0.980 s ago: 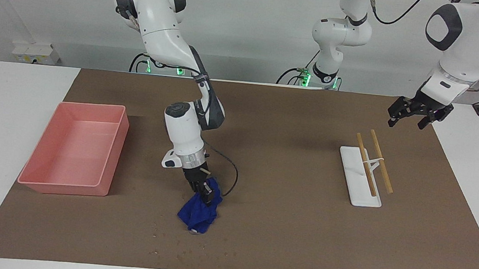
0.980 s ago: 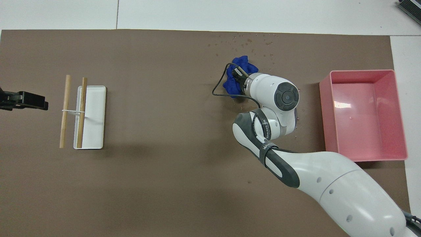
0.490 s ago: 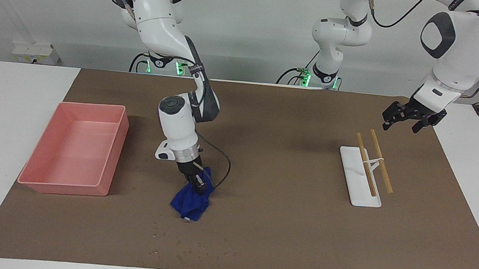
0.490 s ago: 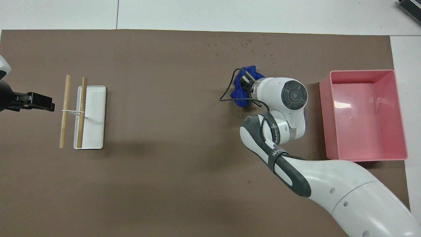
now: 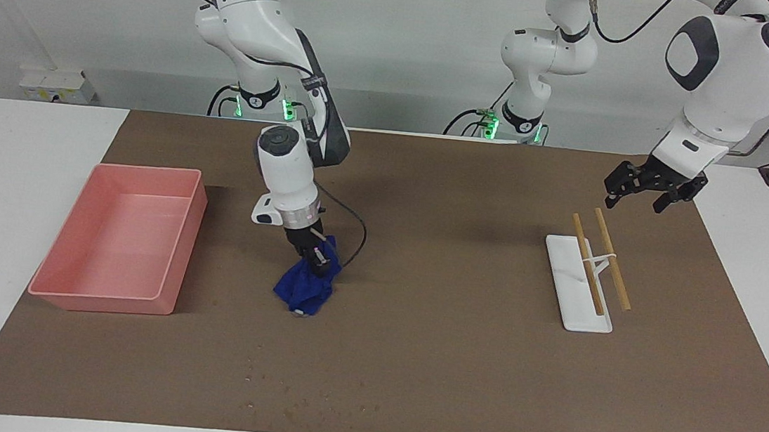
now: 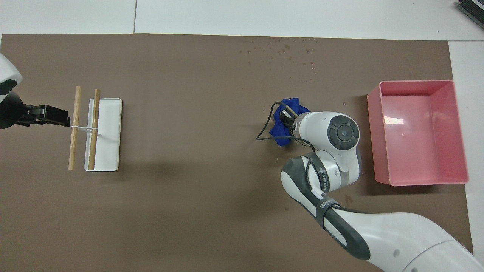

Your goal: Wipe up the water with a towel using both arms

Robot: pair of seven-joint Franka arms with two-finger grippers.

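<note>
right gripper [image 5: 315, 260] tilted, clamping towel [image 5: 304, 289]

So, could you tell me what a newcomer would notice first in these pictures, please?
The deep-blue towel stands out against the brown mat, clamped in the right pincer beside the pink tray. Water droplets glisten farther from the robots. The left pincer hangs over the mat near the white stand with its two sticks.
</note>
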